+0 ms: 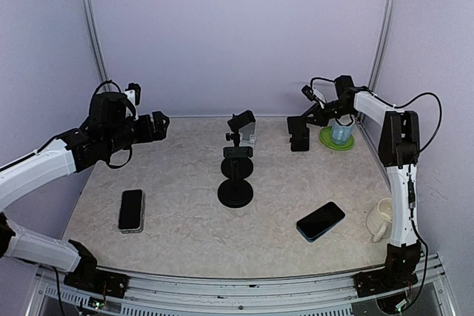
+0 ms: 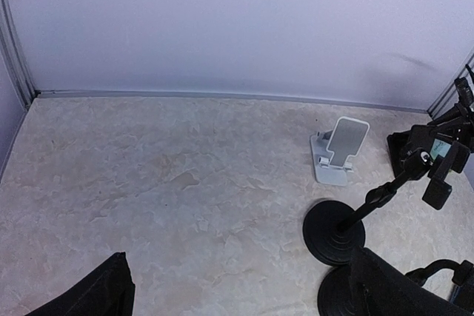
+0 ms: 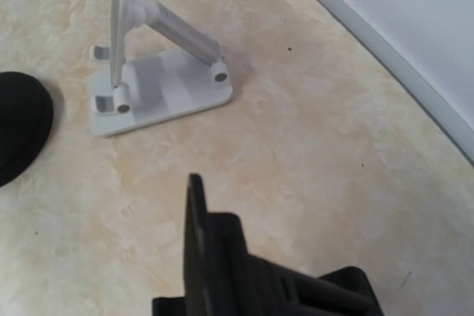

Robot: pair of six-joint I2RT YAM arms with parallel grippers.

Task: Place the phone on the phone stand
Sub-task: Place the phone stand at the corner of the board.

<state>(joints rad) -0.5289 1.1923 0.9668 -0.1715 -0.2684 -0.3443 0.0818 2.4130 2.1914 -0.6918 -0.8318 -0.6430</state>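
Note:
Two phones lie flat on the table: a black one (image 1: 131,210) at the near left and a dark blue one (image 1: 321,220) at the near right. A black stand (image 1: 235,183) with a round base and a clamp on a pole stands mid-table; it also shows in the left wrist view (image 2: 335,231). A white folding stand (image 1: 250,137) sits behind it, and shows in both wrist views (image 2: 337,152) (image 3: 159,86). My left gripper (image 1: 159,125) is open and empty, raised at the left (image 2: 237,268). My right gripper (image 1: 300,140) is low over the table, right of the white stand, holding a black folding stand.
A blue cup on a green saucer (image 1: 326,140) stands just behind the right gripper. A white mug (image 1: 379,220) sits at the near right edge. The enclosure's walls close off the back and both sides.

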